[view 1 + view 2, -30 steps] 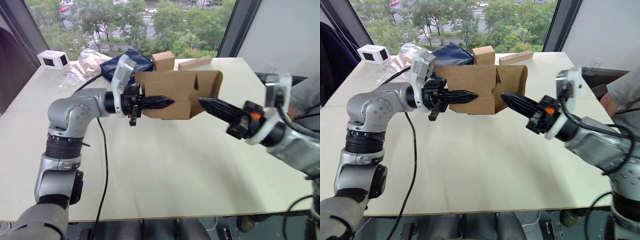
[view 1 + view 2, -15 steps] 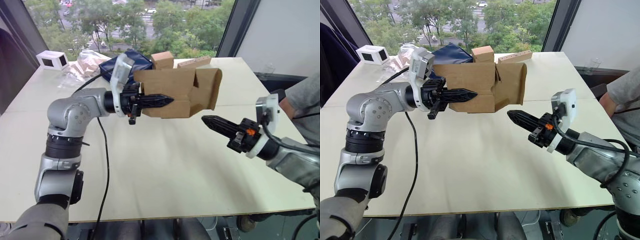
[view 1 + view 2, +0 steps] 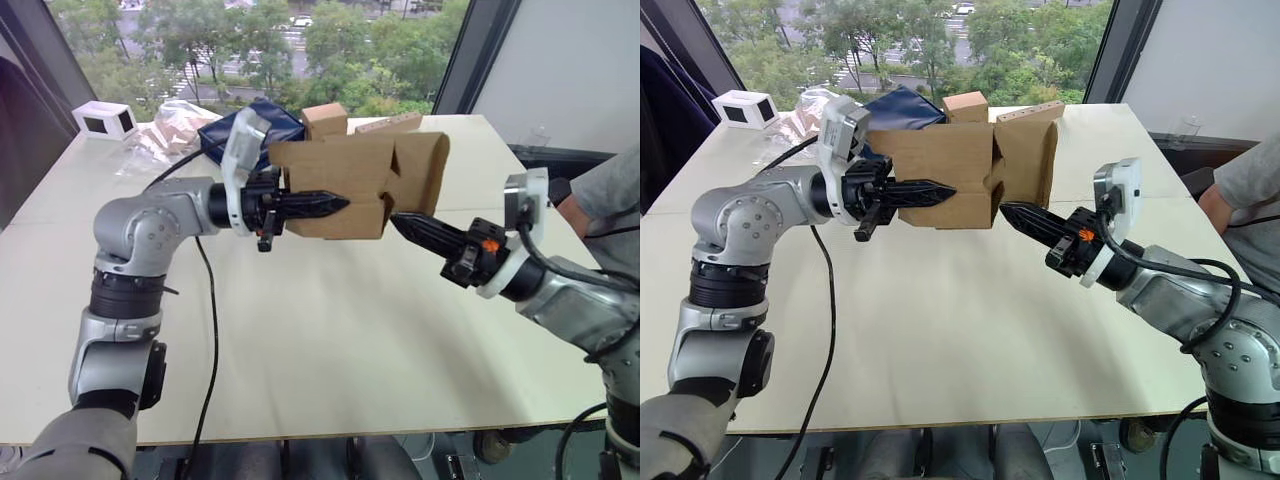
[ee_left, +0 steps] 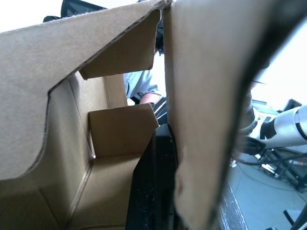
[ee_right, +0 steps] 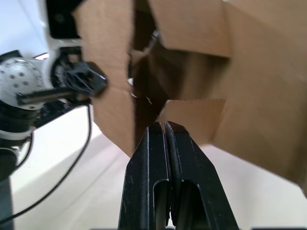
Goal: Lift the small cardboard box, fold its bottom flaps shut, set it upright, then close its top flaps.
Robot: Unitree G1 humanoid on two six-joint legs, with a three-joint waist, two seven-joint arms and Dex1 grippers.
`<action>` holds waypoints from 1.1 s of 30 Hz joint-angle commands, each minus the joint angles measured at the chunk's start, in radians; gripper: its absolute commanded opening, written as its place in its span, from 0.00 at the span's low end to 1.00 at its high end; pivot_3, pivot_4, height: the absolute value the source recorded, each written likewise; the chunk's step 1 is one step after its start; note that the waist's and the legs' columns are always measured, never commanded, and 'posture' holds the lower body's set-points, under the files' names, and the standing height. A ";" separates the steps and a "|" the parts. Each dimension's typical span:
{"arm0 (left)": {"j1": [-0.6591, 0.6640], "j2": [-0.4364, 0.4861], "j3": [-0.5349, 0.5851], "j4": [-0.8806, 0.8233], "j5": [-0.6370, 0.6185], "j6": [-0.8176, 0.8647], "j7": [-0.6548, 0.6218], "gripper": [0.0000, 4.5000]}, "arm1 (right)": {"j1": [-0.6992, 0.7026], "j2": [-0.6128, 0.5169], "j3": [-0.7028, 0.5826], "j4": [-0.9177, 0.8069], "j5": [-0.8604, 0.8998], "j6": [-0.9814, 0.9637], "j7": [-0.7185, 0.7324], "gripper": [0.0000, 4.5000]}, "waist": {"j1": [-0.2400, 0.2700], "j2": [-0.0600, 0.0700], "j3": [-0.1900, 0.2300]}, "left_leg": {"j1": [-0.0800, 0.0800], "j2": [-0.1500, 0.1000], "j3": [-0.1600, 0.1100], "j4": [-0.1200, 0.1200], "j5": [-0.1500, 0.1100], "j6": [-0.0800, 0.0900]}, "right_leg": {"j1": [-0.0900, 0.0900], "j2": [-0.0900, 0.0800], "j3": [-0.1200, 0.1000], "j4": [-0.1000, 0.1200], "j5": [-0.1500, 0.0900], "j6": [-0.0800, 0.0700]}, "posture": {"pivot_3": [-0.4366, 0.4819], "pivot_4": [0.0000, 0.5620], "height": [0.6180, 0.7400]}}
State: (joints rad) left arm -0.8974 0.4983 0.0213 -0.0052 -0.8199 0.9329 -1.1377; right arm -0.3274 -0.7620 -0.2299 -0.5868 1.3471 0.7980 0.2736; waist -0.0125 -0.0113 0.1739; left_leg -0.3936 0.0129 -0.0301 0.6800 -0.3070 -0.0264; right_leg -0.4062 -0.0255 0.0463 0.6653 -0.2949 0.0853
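Box: the small cardboard box (image 3: 345,190) hung on its side above the tabletop (image 3: 330,330), clear of the surface, so both ends stayed reachable.
Left hold: the left gripper (image 3: 318,204) had its fingers clamped on the near wall, one finger inside and one out, apparently steadying the box for folding.
Right approach: the right gripper (image 3: 412,226), fingers pressed together into a single point, sat just under the open end at about five o'clock of the box, seemingly posed as a pusher rather than a grasper.
Flaps: the bottom flaps (image 3: 420,175) stood partly splayed at that end, not yet folded shut.
Background: a smaller cardboard cube (image 3: 326,119) rested at twelve o'clock.
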 commanded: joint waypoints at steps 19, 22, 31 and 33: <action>-0.032 0.027 0.034 0.020 -0.031 -0.008 -0.012 0.00 | 0.056 -0.100 -0.257 0.121 0.112 -0.004 0.073 0.01 | 0.003 0.000 0.000 | 0.000 -0.001 0.000 0.000 0.000 0.000 | 0.001 0.000 0.000 0.000 0.000 0.000 | 0.48 0.27 1.00; -0.032 0.034 0.016 0.029 -0.017 -0.021 -0.027 0.00 | 0.048 -0.084 -0.313 0.197 0.155 -0.012 0.084 0.01 | 0.000 0.000 0.000 | 0.000 -0.001 0.001 0.000 0.000 0.000 | 0.001 0.000 0.000 0.000 0.000 0.000 | 0.48 0.27 1.00; -0.041 0.027 0.023 0.004 -0.054 0.013 -0.024 0.00 | -0.058 0.003 -0.193 0.402 -0.112 -0.101 0.073 0.01 | -0.001 0.001 0.000 | 0.001 0.000 0.001 0.000 0.000 0.000 | 0.000 0.001 0.000 0.000 0.000 0.000 | 0.48 0.27 1.00; -0.040 0.027 0.024 -0.006 -0.060 0.020 -0.020 0.00 | -0.088 0.002 -0.113 0.435 -0.241 -0.133 0.105 0.01 | -0.002 0.001 0.000 | 0.000 0.000 0.001 0.000 0.000 0.000 | 0.000 0.001 0.000 0.000 0.000 0.000 | 0.48 0.27 1.00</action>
State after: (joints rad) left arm -0.9180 0.5192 0.0226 0.0264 -0.8534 0.9507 -1.1559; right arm -0.3835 -0.7561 -0.3845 -0.1562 1.2086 0.7070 0.3448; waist -0.0147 -0.0101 0.1742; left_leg -0.3932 0.0129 -0.0284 0.6794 -0.3070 -0.0264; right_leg -0.4070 -0.0246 0.0465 0.6657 -0.2948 0.0853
